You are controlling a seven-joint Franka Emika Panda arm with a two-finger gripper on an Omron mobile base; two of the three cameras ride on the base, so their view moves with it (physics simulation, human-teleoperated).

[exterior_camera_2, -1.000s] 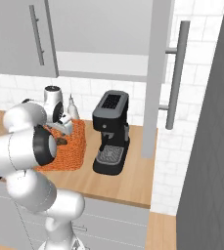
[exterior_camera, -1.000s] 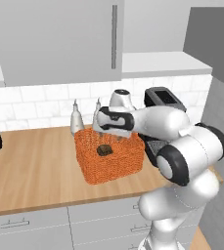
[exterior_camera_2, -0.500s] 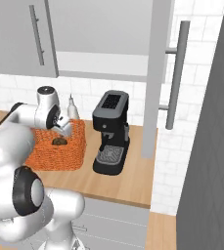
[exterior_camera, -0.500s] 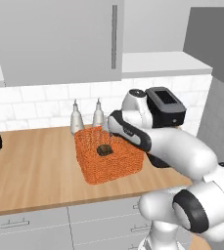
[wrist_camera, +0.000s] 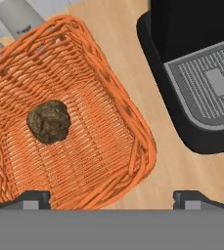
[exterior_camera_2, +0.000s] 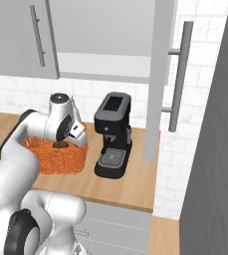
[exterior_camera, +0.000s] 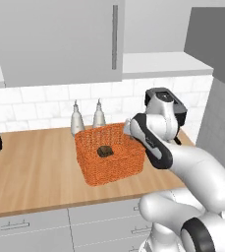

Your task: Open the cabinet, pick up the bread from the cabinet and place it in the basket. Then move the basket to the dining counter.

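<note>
Inside basket (wrist_camera: 128,127) lies bread (wrist_camera: 48,121); gripper (wrist_camera: 111,197) spread wide above.

No legible text, labels, brand marks, numbers or signs in any view. Checked the coffee machine (exterior_camera_2: 112,134), the basket (exterior_camera: 110,161), the cabinet (exterior_camera: 60,39) doors and the two bottles (exterior_camera: 87,119) at frame centre: all surfaces plain, nothing readable.

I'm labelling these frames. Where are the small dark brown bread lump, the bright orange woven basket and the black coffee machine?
Small dark brown bread lump (wrist_camera: 48,121): hand view, its middle.
Bright orange woven basket (exterior_camera: 126,166): left base view, front wall.
Black coffee machine (exterior_camera_2: 113,130): right base view, upper body.
</note>
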